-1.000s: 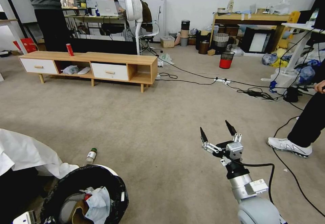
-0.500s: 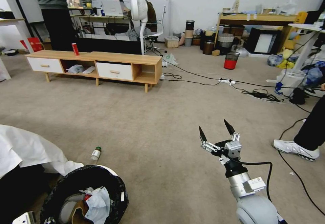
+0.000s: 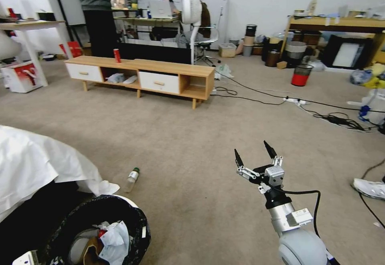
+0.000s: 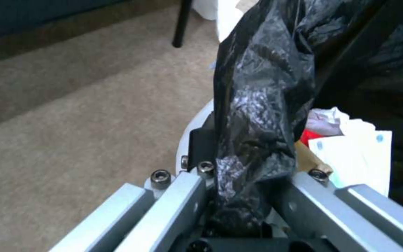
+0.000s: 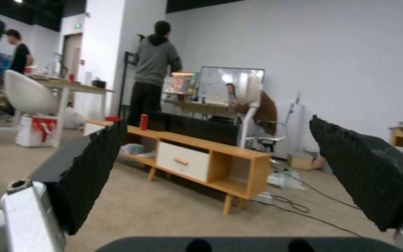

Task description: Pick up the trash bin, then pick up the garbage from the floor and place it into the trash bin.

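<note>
On beige carpet (image 3: 180,136), left gripper (image 4: 246,196) clamps black-bagged round trash bin (image 3: 132,217); right gripper (image 3: 254,156) hovers, fingers spread, well to the right of clear green-capped bottle (image 3: 131,179).

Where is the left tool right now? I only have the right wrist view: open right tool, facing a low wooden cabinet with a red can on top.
Observer: The left tool is shut on the black-bag-lined rim of the trash bin, at the robot's lower left.
Operator: Anything in the bin?
Observer: Yes, crumpled white tissue lies inside it.
Operator: Any litter on the floor?
Observer: A clear bottle with a green cap lies on the carpet just beyond the bin, to the left of the right tool.
</note>
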Available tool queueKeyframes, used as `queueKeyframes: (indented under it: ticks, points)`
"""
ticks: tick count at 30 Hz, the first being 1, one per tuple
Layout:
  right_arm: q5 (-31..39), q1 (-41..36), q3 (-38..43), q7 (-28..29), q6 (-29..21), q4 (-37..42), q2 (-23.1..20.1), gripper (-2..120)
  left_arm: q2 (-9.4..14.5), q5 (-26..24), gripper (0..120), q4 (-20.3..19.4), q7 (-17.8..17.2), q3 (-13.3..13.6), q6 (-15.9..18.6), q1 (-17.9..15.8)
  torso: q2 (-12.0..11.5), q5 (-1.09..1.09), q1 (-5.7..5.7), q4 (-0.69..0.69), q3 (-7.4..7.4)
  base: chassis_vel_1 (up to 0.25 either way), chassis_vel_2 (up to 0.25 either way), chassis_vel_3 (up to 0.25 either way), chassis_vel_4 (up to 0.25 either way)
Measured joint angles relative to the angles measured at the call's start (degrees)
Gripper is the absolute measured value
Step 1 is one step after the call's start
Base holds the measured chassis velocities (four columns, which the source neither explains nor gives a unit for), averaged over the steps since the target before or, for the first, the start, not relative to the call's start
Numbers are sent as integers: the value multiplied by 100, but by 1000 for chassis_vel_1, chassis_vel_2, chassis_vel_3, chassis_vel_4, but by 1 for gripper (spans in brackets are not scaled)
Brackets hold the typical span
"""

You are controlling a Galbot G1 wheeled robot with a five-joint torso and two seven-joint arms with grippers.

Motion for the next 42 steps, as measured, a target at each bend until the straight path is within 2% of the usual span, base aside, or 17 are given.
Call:
queueKeyframes:
  ticks: [42]
  points:
    - [28, 103, -41, -22, -12, -22, -27, 100, -31, 44, 1, 2, 7, 59, -1, 47, 0, 0, 0, 0, 0, 57, 58, 57, 57]
